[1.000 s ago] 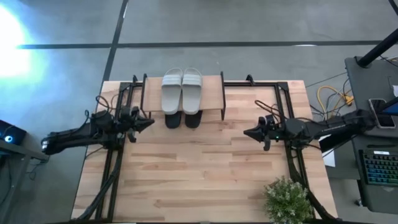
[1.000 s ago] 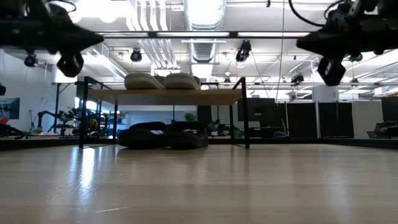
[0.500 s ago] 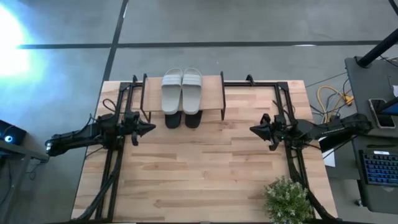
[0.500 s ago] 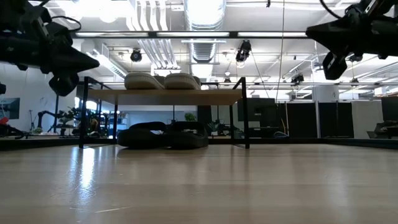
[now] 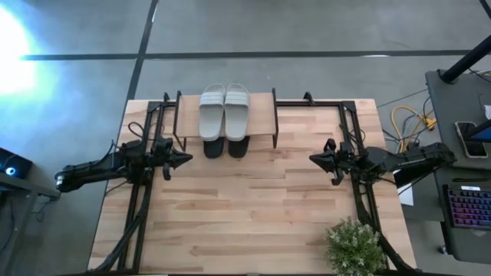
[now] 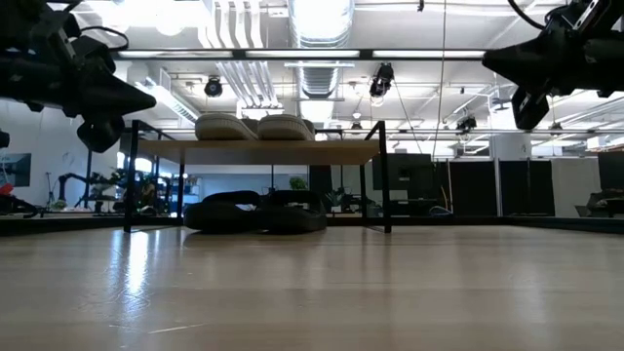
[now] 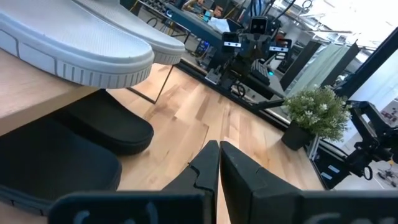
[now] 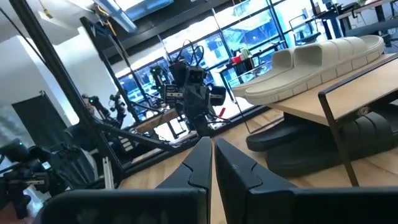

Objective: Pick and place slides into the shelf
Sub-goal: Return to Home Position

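Left sank a little, right pulled back a touch since a second ago: left gripper (image 5: 182, 159) at 9 o'clock, right gripper (image 5: 313, 159) at 3, both pinched shut, empty. Grey pair (image 5: 225, 111) atop shelf (image 5: 261, 115) at 12, black pair (image 5: 226, 147) underneath. Looks done, just homing left.

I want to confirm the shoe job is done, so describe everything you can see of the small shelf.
The shelf is a low rack: a light wood top board on a thin black metal frame with slim legs. It stands upright and level near the table's back edge. A pale grey pair of slides lies side by side on the board; a black pair sits on the table beneath it, ends poking out in front.
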You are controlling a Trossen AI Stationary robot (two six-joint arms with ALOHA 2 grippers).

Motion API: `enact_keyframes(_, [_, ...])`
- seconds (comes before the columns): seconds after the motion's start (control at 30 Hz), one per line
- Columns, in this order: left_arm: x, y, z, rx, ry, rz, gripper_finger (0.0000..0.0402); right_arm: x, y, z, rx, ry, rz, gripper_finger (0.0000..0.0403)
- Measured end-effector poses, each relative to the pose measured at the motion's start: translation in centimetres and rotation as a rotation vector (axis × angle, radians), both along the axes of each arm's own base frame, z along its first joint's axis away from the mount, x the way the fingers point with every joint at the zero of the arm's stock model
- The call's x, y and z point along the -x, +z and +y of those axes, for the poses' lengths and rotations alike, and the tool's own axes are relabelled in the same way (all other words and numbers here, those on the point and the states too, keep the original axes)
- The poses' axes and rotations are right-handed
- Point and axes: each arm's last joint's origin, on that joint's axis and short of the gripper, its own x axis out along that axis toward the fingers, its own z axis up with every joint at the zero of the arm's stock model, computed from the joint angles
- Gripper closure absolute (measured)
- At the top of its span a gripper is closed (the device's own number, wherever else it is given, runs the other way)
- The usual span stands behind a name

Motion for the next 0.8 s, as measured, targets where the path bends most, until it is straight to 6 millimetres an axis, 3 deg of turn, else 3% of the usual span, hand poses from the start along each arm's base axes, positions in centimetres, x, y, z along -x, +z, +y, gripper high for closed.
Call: enact_keyframes(0.8, [-0.10, -0.12, 0.03, 0.002, 0.003, 0.015, 0.0402, 0.00, 0.02, 0.00, 0.000, 0.000, -0.001, 0.0390])
